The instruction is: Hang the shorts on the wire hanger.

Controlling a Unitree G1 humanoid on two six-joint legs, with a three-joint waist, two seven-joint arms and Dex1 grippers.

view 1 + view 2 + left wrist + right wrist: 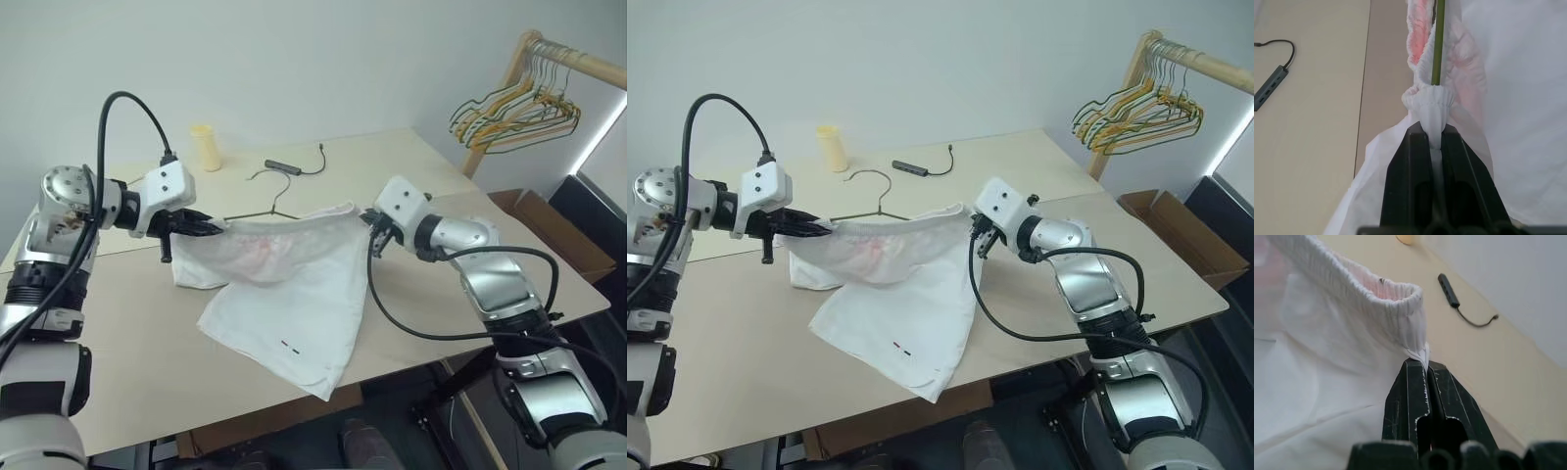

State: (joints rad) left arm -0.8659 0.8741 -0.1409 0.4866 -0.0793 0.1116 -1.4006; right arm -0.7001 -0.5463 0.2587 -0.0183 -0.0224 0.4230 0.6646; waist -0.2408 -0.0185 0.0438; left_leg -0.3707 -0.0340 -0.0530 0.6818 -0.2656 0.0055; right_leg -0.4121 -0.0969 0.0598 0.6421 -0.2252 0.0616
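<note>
I have the shorts [289, 294] stretched between my two grippers above the table [127, 362]. The lower legs hang down and drape onto the tabletop, with one hem reaching the near edge; two small dark marks sit close to that hem. The left gripper [217, 230] is clamped on one end of the gathered waistband, and in the left wrist view I see the elastic bunched into a knot of fabric just past its fingers [1410, 161], pressed tight on the cloth. The right gripper [373, 231] is pinched on the opposite end of the waistband; its wrist view shows a small tuft of white fabric squeezed between the two black fingers [1405, 396]. The waistband spans almost level between the two holds, with a faint pink patch showing inside it.

The wire hanger [872, 199] is at the waistband: its curled hook stands over the table behind the shorts, and in the left wrist view a thin olive wire runs along the gathered elastic.

Farther back on the table lie a small dark adapter with a cable [294, 166] and a pale yellow cup [206, 147]. Off to the right, coloured hangers [519, 108] hang bunched on a wooden rail [573, 59].
</note>
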